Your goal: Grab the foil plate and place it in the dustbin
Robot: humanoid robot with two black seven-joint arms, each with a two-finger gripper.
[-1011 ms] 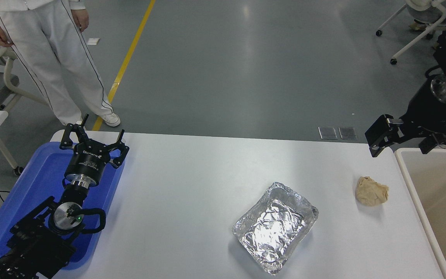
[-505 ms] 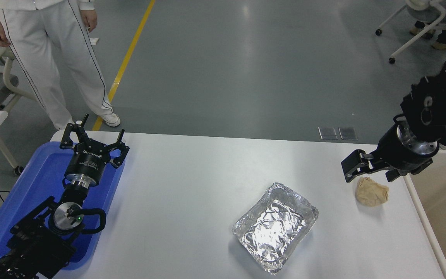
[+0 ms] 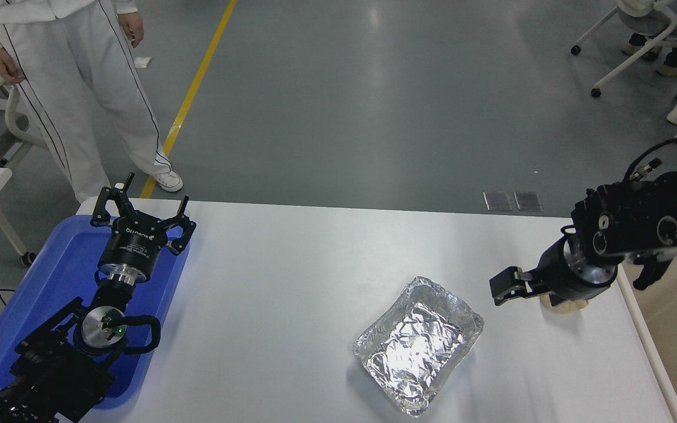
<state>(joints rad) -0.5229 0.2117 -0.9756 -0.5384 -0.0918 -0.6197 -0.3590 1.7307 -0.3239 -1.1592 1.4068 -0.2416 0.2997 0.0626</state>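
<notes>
The foil plate (image 3: 418, 346), a shiny crinkled silver tray, lies empty on the white table (image 3: 291, 282), right of centre and near the front edge. My right gripper (image 3: 506, 286) hangs low over the table just up and to the right of the plate's far corner, pointing almost straight down and apart from it. It shows side-on, so its state is unclear. The dustbin (image 3: 654, 358), cream with a beige inside, stands at the table's right edge, behind and below the right arm. My left gripper (image 3: 144, 202) is parked open over the blue tray.
A blue tray (image 3: 62, 264) lies at the table's left end under the left arm. A tan crumpled paper ball (image 3: 562, 306) peeks out beneath the right wrist. A person (image 3: 80, 88) in white stands beyond the far left corner. Wheeled chairs (image 3: 626, 53) stand at the far right.
My right arm has moved almost straight down to low over the table by the foil plate, now covering most of the paper ball. The left arm has not moved.
</notes>
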